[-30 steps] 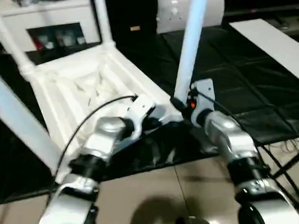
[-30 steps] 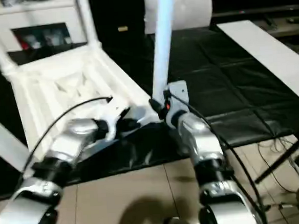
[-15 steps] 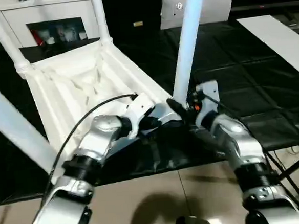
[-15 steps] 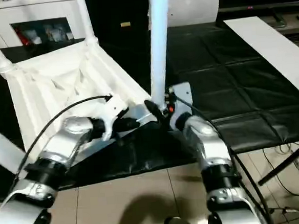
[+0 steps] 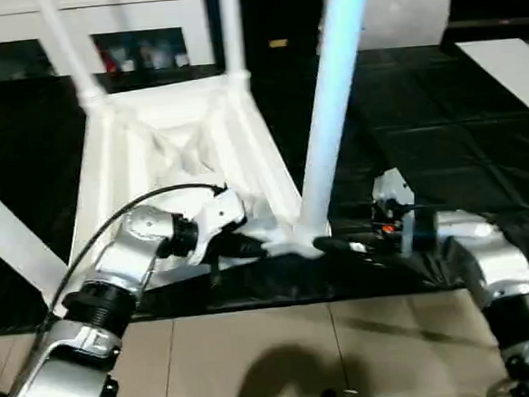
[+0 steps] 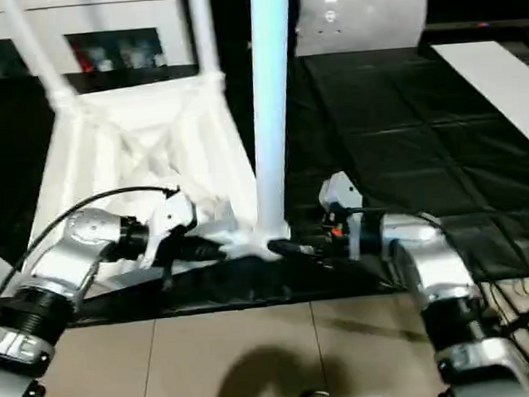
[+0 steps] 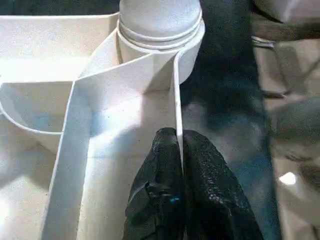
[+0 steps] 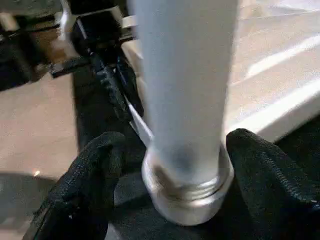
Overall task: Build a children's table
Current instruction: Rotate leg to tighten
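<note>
The children's table lies upside down on a black mat, its white ribbed top facing up. A long white leg stands in the near right corner socket, and other legs rise from the far corners. My left gripper is shut on the top's thin rim wall just beside that socket. My right gripper comes in low from the right and is open, with one finger on each side of the leg's collar.
Another white leg slants across the near left. A white cabinet stands behind the mat, and a white board lies at the far right. Beige floor tiles run along the mat's near edge.
My right gripper's fingers have spread apart around the leg's base, and that forearm has swung lower and out to the right. The left gripper keeps its hold. The camera has shifted.
</note>
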{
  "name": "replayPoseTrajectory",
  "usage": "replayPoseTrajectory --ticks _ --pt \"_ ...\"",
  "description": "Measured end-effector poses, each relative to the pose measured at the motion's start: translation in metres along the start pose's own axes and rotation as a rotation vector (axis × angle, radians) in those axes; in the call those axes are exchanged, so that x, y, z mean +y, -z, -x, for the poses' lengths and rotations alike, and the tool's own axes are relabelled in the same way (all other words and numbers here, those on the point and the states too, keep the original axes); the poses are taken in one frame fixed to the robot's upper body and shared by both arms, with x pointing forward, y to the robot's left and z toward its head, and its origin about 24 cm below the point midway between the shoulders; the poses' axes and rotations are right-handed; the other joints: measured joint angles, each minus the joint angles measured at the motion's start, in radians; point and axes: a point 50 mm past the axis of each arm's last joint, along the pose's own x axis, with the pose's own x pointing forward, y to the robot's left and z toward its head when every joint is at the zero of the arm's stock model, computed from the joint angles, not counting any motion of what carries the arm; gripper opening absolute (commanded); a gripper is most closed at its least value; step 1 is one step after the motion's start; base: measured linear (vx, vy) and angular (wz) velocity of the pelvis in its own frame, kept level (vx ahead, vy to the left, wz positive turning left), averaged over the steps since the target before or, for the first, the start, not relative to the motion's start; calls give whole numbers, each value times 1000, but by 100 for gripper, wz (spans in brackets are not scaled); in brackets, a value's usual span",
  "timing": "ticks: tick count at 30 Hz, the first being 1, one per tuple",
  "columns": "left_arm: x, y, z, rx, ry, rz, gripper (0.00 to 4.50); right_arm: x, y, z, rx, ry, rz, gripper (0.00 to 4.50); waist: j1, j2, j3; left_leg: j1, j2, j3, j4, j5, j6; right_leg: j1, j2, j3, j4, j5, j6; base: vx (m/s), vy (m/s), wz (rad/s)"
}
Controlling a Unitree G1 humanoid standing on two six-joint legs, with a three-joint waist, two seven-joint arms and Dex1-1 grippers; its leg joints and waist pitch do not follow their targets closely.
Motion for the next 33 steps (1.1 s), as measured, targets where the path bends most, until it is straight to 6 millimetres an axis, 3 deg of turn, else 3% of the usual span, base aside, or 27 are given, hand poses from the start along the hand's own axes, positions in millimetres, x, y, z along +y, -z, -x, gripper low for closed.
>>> replayPoseTrajectory --ticks 4,14,23,27,30,33 --pt "-4 1 -1 15 72 -27 0 0 -2 -3 30 -77 28 289 13 -1 0 0 -2 3 0 0 1 0 -1 6 0 0 0 0 0 0" --pt "-5 0 -1 21 99 -47 0 -1 -3 -4 63 -182 36 202 5 -2 0 0 -1 3 1 0 1 -1 0 6 4 -1 2 0 0 0" --pt "-5 1 -1 14 94 -36 0 0 -1 -8 40 -181 -9 193 4 -3 0 0 -1 3 2 0 0 -1 0 6 6 -3 5 0 0 0" --pt "-3 1 -2 9 55 5 0 6 5 -13 -6 -101 -79 193 6 -3 -1 1 0 3 3 0 -1 0 0 6 8 -6 9 0 0 0" --pt "4 3 -3 19 -67 66 0 6 8 -27 -59 94 -133 193 -8 -3 -1 9 -1 3 3 0 -2 3 0 7 10 -6 10 0 0 0" --pt "7 0 -14 12 -142 109 0 1 9 -33 -71 257 -176 193 -45 -3 0 17 -1 1 2 0 -2 11 0 3 3 -9 14 0 0 0"
